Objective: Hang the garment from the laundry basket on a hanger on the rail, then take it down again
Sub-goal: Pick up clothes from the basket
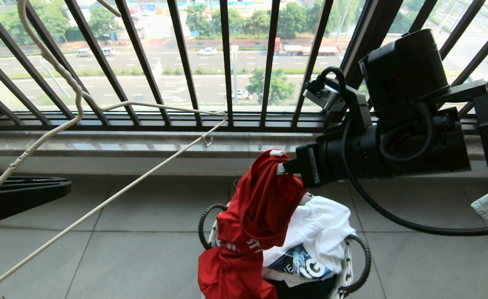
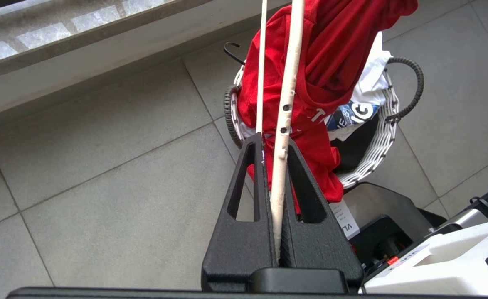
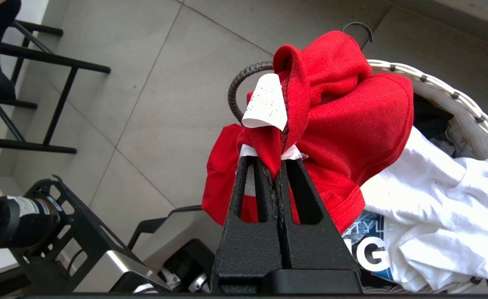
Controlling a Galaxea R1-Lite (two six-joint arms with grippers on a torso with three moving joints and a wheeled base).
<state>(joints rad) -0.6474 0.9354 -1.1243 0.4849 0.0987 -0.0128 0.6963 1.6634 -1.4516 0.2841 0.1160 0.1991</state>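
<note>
Both grippers clamped: right gripper (image 3: 278,166) pinches the garment (image 1: 255,216) by its collar, lifting it above the laundry basket (image 1: 343,274) (hem still draped over the rim); left gripper (image 2: 274,143) holds the hanger (image 1: 115,195) at far left. Step: pickup. Next probably calls for threading the hanger's end into the neck.

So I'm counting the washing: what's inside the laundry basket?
In the laundry basket, a white printed garment lies on top, something dark beneath. The red T-shirt is half lifted out by the right pincer. Anything deeper is covered.
</note>
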